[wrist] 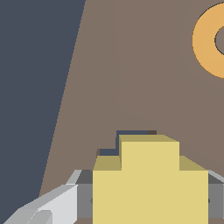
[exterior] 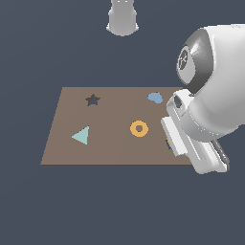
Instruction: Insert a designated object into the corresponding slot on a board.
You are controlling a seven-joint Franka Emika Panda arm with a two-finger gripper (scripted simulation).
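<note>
In the wrist view a pale-yellow designated object point(wrist: 151, 175) with a stepped, cross-like outline sits between my gripper's point(wrist: 148, 199) grey fingers point(wrist: 61, 201), which are shut on it. It hovers just over the brown board point(wrist: 131, 78). Only a thin dark edge of the slot point(wrist: 131, 132) shows past the piece, which covers the rest. In the exterior view the arm's white hand point(exterior: 196, 143) hangs over the board's point(exterior: 110, 148) edge on the exterior view's right, hiding the gripper, the slot and nearly all of the piece.
On the board lie an orange ring point(exterior: 139, 128) close to the hand, a light-blue blob point(exterior: 154, 97), a teal triangle point(exterior: 82, 135) and a dark star-shaped hole point(exterior: 92, 100). The arm's base point(exterior: 123, 19) stands behind the board.
</note>
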